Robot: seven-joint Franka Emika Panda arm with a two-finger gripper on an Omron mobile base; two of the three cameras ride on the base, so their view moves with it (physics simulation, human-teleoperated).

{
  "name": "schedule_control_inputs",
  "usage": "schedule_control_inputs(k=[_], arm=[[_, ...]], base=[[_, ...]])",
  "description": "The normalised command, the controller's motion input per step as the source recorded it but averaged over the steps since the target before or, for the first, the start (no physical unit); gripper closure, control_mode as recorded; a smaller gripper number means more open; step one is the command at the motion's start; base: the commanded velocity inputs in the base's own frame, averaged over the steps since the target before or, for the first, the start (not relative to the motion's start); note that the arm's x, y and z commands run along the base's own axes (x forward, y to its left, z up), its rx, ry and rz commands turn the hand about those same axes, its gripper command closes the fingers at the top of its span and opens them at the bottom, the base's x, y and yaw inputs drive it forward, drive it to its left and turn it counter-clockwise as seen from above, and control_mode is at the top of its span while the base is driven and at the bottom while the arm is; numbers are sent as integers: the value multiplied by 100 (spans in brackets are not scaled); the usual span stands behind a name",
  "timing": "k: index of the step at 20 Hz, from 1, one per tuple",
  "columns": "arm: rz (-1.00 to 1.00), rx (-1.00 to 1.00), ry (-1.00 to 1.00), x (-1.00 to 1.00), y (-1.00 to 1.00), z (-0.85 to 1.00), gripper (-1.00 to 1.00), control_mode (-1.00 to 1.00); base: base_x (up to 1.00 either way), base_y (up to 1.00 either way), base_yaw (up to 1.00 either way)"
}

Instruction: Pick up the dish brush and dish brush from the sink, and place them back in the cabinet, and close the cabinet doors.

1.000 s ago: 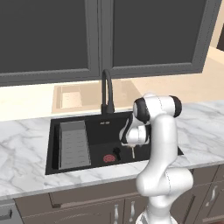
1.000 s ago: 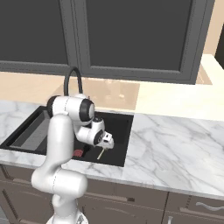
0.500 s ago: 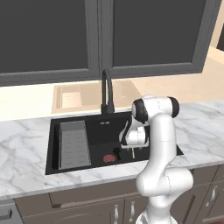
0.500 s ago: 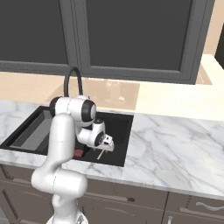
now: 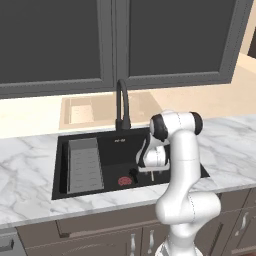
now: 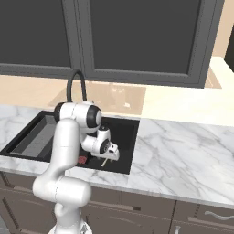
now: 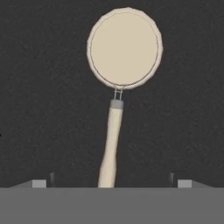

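black sink [image 5: 110, 145] holding cream dish brush [image 7: 118, 87], grey rack [image 5: 84, 165], red drain [image 5: 124, 181], end effector [image 7: 111, 181] open above handle

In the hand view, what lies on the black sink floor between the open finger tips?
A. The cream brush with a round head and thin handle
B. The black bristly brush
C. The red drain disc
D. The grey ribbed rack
A: the cream brush lies on the sink floor, its handle running down toward the open gripper.
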Motion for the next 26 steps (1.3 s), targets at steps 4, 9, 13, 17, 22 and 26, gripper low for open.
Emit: schedule_control_inputs(k=[4, 9, 13, 17, 22, 26], arm=[[0, 0, 5, 0, 0, -16, -100, -100], [0, 0, 5, 0, 0, -14, -100, -100], [0, 0, 3, 0, 0, -9, -100, -100], [0, 0, 5, 0, 0, -11, -100, -100], [0, 0, 5, 0, 0, -11, -100, -100], [0, 0, 5, 0, 0, -15, -100, -100]], base=[[0, 0, 0], [0, 0, 0], [0, 0, 0], [0, 0, 0], [0, 0, 0], [0, 0, 0]])
